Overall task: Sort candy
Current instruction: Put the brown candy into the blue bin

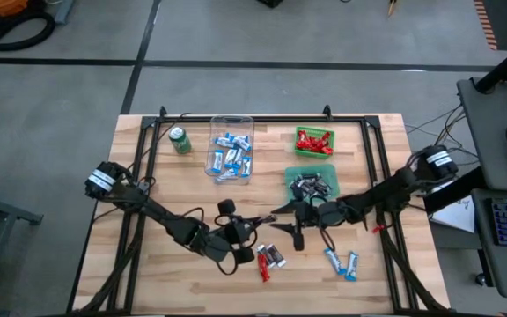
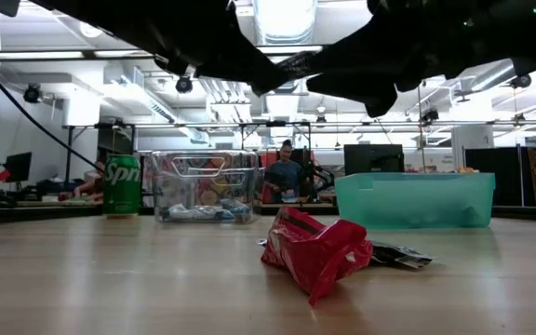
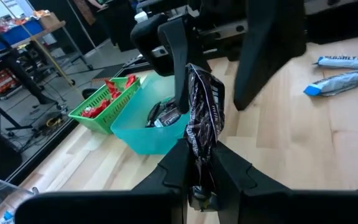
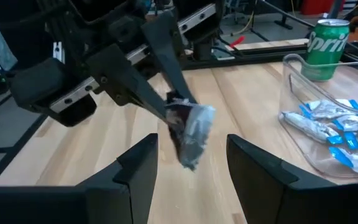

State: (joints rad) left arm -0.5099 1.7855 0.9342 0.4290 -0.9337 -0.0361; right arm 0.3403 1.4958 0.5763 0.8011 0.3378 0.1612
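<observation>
Black-and-silver, crinkled and shiny, one candy bar (image 3: pixel 205 118) hangs above the wooden desk (image 1: pixel 148 264), pinched at its end in the left end effector (image 3: pixel 197 171). The wrist views show this; from overhead both end effectors are distinct, with the bar visible between them. The right end effector (image 4: pixel 188 165) faces it with fingers spread on either side, not touching. Other candy lies sorted: blue-and-white in the clear tub (image 1: pixel 216 123), red in the green basket (image 1: pixel 301 151), dark in the teal bin (image 1: pixel 290 173). Loose bars (image 1: pixel 268 259) lie on the desk; the low view shows a crumpled red one (image 2: pixel 316 249), arms cut off above.
</observation>
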